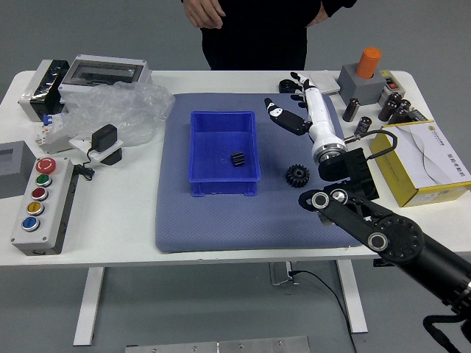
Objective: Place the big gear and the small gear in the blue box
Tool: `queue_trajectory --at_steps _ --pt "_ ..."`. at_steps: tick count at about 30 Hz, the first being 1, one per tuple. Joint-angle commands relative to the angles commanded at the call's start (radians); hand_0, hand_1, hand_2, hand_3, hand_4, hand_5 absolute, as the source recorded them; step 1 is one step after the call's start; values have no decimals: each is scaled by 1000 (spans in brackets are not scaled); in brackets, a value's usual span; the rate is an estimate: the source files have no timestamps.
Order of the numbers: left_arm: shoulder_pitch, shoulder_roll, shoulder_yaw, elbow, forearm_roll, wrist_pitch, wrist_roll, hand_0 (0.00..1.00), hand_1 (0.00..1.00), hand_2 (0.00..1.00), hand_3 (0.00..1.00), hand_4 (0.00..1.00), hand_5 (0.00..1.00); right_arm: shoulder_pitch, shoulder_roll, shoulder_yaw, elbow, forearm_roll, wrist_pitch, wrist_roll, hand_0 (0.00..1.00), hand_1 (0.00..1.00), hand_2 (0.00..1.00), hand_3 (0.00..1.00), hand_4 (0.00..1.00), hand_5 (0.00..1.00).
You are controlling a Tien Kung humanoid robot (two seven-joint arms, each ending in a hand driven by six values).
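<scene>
The fingers (288, 120) of the right hand (321, 123) are apart and loosely bent, with nothing visible between them. They hang over the far right part of the grey mat (213, 224), pointing towards the far edge of the bench (110, 220). Behind them, the right arm (401, 239) reaches in from the lower right. The left hand is out of view.

Just on the near side of the fingers, the big gear (298, 176) lies flat on the mat, between the blue box (223, 187) and the right wrist, outside the box and touched by nothing but the mat. Further left, inside the box, the small gear (238, 159) rests on the box floor towards the right wall, apparently on its side. I take it for the small gear by comparing the two; its teeth show only as dark ridges.

So the task looks about half done: the small gear is in, the big one is left to pick up and put in. The hand would need to come back towards the near side and down to reach it, with care not to nudge it with the wrist.

Beyond the bench stands a person (254, 37), whose hands hang clear of the gears and the box.
</scene>
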Motion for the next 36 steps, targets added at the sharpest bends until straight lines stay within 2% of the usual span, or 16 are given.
queue_trajectory --at_steps 2,3,8,9,10,13,14,17,20,21,26,27,32,33,36 --pt "-1 -1 0 0 0 0 -1 757 740 766 814 591 136 -2 -15 2 -5 19 6 3 865 843 926 939 748 323" --pt "-2 -1 0 0 -1 -1 -1 757 741 766 814 592 136 -3 -22 2 -7 27 10 3 872 862 940 903 847 370" --pt "-4 -1 0 0 -3 -1 -3 757 741 766 814 592 136 -8 -72 -9 -25 64 40 -8 872 862 940 903 847 370" --pt "-5 -1 0 0 -3 -1 -3 757 741 767 814 592 136 -9 -84 -12 -28 69 46 -11 853 831 912 876 839 323" --pt "-5 0 0 0 -4 0 -3 757 741 767 814 592 136 -10 -97 -16 -32 74 52 -16 853 831 912 876 839 323" --pt "-4 1 0 0 -6 2 -4 757 741 767 814 592 136 -9 -136 -37 -41 74 76 -45 853 831 912 876 839 323" --pt "-5 2 1 0 -6 2 -4 757 741 768 815 590 135 -7 -146 -45 -43 69 83 -57 796 769 854 871 786 254" --pt "-6 2 1 0 -7 3 -4 757 741 768 815 590 135 2 -166 -73 -45 42 109 -100 796 769 854 871 786 254" --pt "-9 2 1 0 -7 2 -4 757 741 766 813 590 136 15 -176 -103 -42 6 140 -152 796 769 854 871 786 254" --pt "-10 2 1 0 -7 2 -4 757 741 766 813 590 136 21 -179 -117 -40 -5 155 -170 737 696 815 892 756 173" --pt "-12 4 0 0 -7 1 -3 757 741 766 813 590 136 55 -188 -194 -22 -37 229 -263 737 696 815 892 756 173" --pt "-12 5 0 0 -7 1 -3 757 741 768 817 589 135 62 -189 -210 -18 -38 242 -277 705 651 780 896 736 130" --pt "-12 8 0 0 -5 1 -2 757 741 768 817 589 135 94 -186 -271 -8 -42 291 -332 705 651 780 896 736 130" --pt "-13 9 0 0 -5 0 -2 757 741 768 814 587 135 99 -185 -281 -7 -42 298 -339 689 634 758 888 749 170" --pt "-14 9 0 0 -3 -1 -2 757 741 768 814 587 135 111 -183 -309 -4 -41 315 -349 689 634 758 888 749 170"
